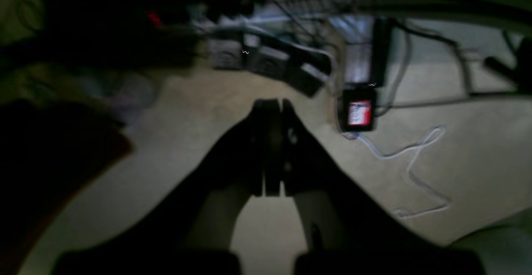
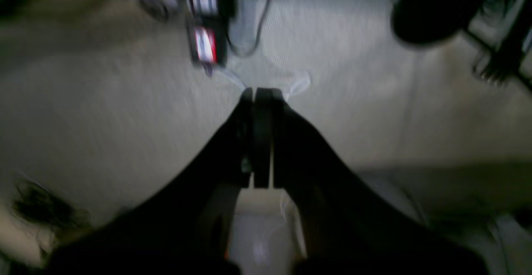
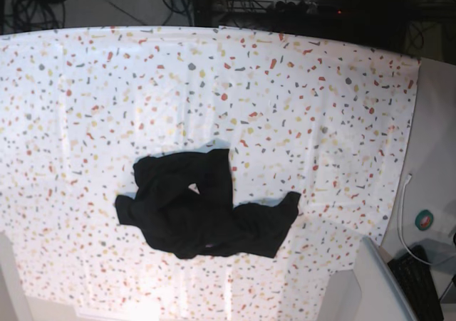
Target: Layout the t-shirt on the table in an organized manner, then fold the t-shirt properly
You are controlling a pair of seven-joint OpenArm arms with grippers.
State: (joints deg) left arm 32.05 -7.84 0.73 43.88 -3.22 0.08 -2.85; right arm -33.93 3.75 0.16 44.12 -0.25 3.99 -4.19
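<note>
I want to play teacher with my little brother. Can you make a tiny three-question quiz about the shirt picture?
1. True or false: the t-shirt lies flat and neatly spread.
2. What colour is the shirt: A red, B black, C white?
3. Is the left gripper open or shut?

Key:
1. False, it is crumpled in a heap on the table.
2. B.
3. Shut, with nothing between its jaws.

My base camera looks straight down on the table (image 3: 299, 86) from high up. Both wrist cameras sit close behind their fingers, facing a floor, sharing one red-labelled box (image 1: 358, 113).
</note>
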